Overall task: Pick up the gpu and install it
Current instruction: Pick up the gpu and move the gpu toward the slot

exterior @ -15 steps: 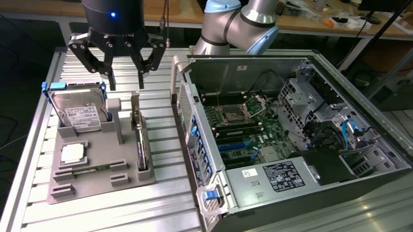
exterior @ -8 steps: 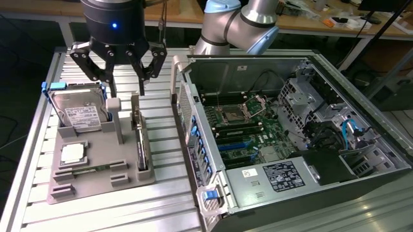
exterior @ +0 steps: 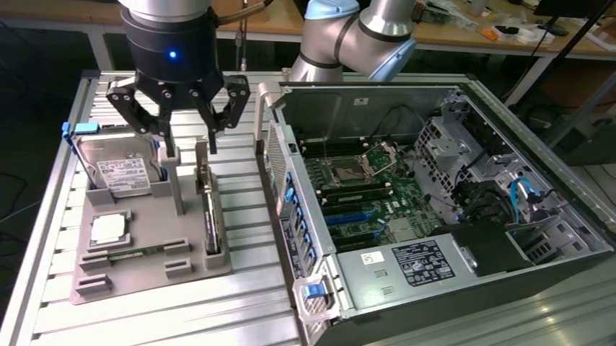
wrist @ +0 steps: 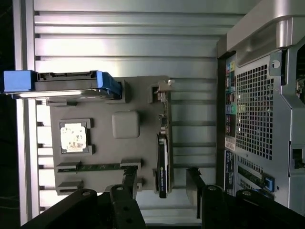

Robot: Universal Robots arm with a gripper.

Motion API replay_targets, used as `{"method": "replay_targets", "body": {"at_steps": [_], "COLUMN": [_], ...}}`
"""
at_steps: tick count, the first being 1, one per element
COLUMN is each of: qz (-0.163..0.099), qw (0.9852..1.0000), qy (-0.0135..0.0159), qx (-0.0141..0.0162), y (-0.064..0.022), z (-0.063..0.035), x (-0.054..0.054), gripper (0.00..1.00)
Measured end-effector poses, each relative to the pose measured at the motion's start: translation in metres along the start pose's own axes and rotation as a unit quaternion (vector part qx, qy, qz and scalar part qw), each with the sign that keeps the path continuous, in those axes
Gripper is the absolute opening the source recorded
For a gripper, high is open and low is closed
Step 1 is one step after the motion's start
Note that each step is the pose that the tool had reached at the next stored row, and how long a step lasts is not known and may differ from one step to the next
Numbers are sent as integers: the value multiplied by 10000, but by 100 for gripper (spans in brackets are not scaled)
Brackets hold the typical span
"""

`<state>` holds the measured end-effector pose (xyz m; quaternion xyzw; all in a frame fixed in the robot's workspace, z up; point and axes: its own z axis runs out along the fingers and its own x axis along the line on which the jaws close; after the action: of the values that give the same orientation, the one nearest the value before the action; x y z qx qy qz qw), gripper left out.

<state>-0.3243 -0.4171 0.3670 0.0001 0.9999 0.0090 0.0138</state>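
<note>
1. My claw [exterior: 187,138] hangs wide open above the gpu [exterior: 210,216].
2. It stands on edge in the grey holder [exterior: 144,270], along the side nearest the computer case [exterior: 366,104].
3. I'd straddle the card evenly, descending straight.

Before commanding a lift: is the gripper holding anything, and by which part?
Nothing is held. The open gripper hangs above the gpu, which stands on edge in the gray tray.

Exterior view angles down, wrist view straight down, sharing the tray [exterior: 144,216] [wrist: 138,95].
</note>
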Motion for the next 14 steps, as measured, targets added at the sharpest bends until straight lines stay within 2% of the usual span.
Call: {"method": "replay_targets", "body": {"at_steps": [5,14], "qz": [-20,-20], "qw": [10000,10000], "qy": [2,1], "qx": [38,38], "y": [-37,-42], "z": [69,234], "x": [-3,-52], "gripper": [54,54]}}
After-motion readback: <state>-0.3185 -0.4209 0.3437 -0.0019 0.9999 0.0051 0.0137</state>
